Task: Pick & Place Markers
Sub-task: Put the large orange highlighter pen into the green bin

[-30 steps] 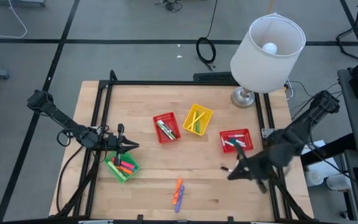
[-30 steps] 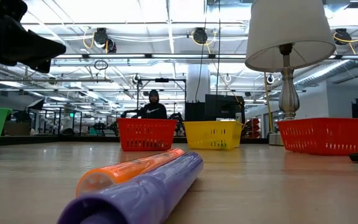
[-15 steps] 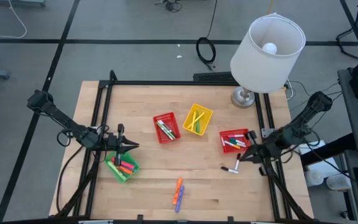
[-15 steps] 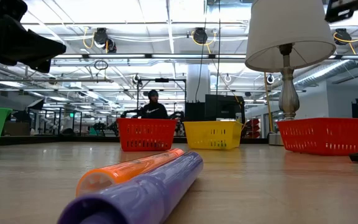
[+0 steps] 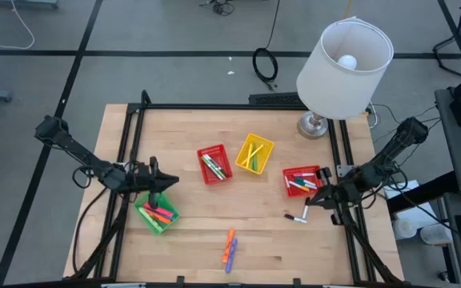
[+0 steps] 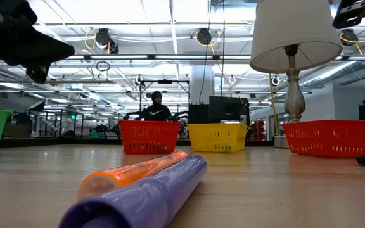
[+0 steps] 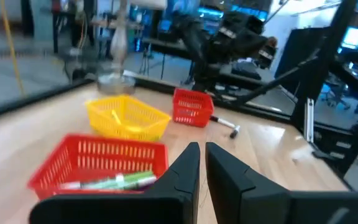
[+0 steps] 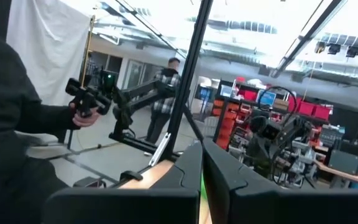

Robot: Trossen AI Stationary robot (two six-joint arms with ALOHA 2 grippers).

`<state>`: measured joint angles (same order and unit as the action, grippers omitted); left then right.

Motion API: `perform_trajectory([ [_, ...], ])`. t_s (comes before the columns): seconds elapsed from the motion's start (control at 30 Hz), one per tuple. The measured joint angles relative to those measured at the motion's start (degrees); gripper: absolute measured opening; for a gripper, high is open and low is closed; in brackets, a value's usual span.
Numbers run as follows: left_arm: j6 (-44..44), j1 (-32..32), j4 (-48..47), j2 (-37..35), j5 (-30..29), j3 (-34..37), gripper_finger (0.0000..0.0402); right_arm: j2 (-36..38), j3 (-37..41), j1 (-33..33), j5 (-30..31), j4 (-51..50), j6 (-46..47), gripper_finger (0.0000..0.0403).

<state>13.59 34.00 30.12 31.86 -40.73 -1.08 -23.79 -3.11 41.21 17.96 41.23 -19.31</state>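
1. Four markers lie loose on the table in the high view: two white-barrelled markers right of centre, and an orange marker with a purple marker touching it at lower centre; the rest sit in the baskets
2. The right gripper hangs at the right of the high view, over the lower edge of the right-hand red basket; its fingers are pressed together and empty, as the right wrist view also shows
3. One white-barrelled marker lies just below and left of that gripper in the frame, its long axis running left to right with a slight tilt, dark cap toward the left
4. The left gripper hovers at centre left, above the upper corner of the green basket; its fingers stand nearly closed with only a thin slit between them and nothing held, seen in the left wrist view
5. The right arm is plainly nearer that white-barrelled marker; I judge it should take it, opening first and closing across the barrel's short width
6. The orange and purple pair run roughly top to bottom of the frame, lying between the two arms, somewhat nearer the left one
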Motion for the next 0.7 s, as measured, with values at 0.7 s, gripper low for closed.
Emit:
perform_trajectory([
  [0.7,28.6,-4.1,-45.3,63.0,23.2,-65.8,0.0006,0.0,0.2,0.0,-0.1,3.1,-1.3,0.0001],
])
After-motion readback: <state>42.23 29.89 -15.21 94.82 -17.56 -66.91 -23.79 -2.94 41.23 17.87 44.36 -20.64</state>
